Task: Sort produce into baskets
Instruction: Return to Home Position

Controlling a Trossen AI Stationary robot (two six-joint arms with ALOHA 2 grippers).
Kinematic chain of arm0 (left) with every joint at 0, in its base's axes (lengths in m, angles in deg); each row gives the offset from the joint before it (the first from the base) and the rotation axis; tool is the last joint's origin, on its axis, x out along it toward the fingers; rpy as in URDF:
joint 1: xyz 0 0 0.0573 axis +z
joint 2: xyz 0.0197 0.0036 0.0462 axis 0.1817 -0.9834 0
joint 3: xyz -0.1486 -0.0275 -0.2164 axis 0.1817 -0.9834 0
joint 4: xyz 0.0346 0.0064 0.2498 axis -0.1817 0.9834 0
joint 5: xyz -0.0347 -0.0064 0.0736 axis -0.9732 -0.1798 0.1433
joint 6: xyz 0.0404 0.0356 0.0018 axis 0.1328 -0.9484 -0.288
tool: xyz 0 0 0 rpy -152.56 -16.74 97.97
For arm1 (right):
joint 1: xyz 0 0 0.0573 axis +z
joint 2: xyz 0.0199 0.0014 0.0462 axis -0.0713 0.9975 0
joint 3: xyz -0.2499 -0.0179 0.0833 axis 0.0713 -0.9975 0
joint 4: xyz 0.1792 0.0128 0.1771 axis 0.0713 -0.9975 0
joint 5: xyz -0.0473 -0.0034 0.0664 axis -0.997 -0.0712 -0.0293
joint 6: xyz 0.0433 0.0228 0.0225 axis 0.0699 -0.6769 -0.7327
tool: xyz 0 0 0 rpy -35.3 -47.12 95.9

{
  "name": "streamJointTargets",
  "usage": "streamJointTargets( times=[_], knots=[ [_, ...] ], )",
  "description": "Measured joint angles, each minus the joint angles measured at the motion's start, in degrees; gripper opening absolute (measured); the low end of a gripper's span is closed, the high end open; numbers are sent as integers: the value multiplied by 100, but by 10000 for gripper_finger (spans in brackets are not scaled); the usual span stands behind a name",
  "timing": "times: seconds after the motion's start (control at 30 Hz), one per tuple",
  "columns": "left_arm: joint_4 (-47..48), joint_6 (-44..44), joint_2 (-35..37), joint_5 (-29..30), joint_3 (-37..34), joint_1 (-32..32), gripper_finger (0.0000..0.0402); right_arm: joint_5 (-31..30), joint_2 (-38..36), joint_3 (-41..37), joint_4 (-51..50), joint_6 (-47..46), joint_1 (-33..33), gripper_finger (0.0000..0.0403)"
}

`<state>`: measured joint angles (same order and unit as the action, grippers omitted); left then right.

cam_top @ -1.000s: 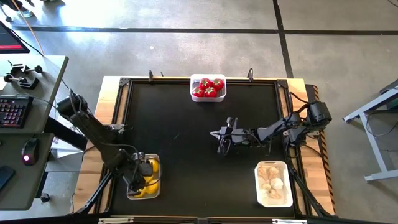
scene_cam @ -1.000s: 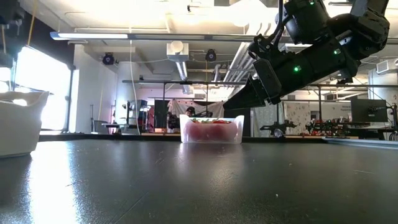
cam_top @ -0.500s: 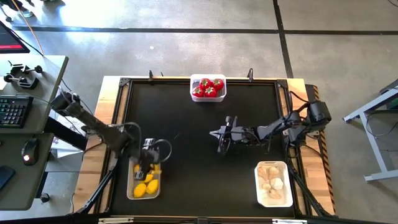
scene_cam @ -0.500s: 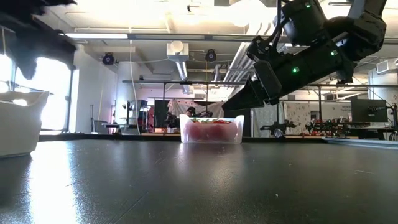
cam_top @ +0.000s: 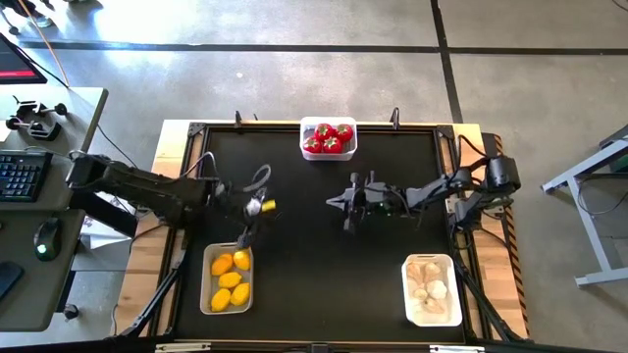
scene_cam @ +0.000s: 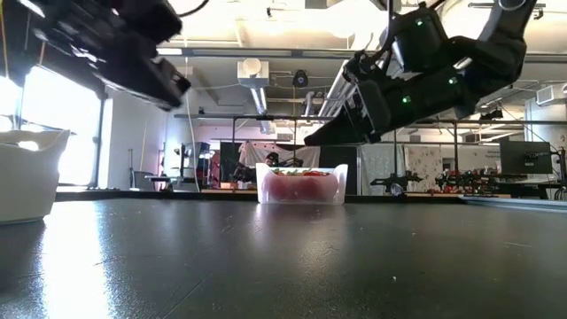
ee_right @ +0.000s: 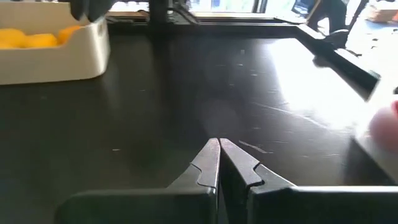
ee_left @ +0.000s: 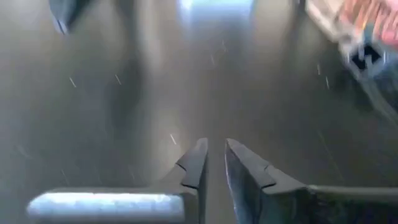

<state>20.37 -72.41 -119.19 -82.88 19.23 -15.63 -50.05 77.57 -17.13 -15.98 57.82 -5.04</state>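
Note:
Three baskets stand on the black table. The one with red tomatoes (cam_top: 328, 138) is at the far edge, the one with yellow lemons (cam_top: 227, 278) near left, and the one with off-white garlic (cam_top: 432, 289) near right. My left gripper (cam_top: 263, 204) hangs above the bare table just beyond the lemon basket. It points toward the table's right, and its fingers (ee_left: 200, 158) are empty with only a narrow gap between them. My right gripper (cam_top: 336, 204) hovers over the table's middle, pointing left, shut and empty (ee_right: 218, 144).
The black mat between the two grippers lies bare. The table's raised frame (cam_top: 191, 132) runs around the mat. A desk with a keyboard and mouse (cam_top: 39, 240) stands off the table's left side. The low view shows the tomato basket (scene_cam: 301, 184) ahead and the lemon basket (scene_cam: 27, 173) at left.
My left gripper has risen out of the lemon basket and swung toward the far edge and the table's middle. It has tipped up from pointing down into the basket to pointing toward the right. The lemons stay in their basket. My right gripper has swung slightly toward the far edge.

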Motion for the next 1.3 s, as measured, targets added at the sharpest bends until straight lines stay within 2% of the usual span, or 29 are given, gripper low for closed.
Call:
streamJointTargets(
  times=[0.13,0.27,0.4,0.53,0.63,0.77,0.9,1.07,1.3],
  knots=[
    [-1645,-187,-28,-535,-497,732,21,10,-100,0,-2,125,-174,0],
    [-3034,-226,-26,-907,-876,1356,4,17,-497,0,-148,291,-205,0],
    [-4250,-153,-26,-1134,-1226,1860,1,43,-1118,-142,-479,270,-207,0],
    [-5204,-48,-48,-1222,-1618,2258,0,31,-1909,-655,-423,239,-207,0],
    [-5348,-43,-48,-1485,-1712,2584,0,-137,-2571,-1123,-393,237,-207,0],
    [-5349,79,-28,-2158,-1726,3058,0,-202,-3486,-1723,-393,193,-207,0],
    [-5353,250,116,-2431,-1783,3402,0,-229,-4421,-2242,-485,82,-207,0],
    [-5348,177,396,-2473,-1945,3615,0,-447,-5489,-2659,-803,67,-207,0],
    [-5321,162,1040,-2392,-2276,3833,0,-704,-6540,-2813,-1690,90,-207,0]
  ],
)
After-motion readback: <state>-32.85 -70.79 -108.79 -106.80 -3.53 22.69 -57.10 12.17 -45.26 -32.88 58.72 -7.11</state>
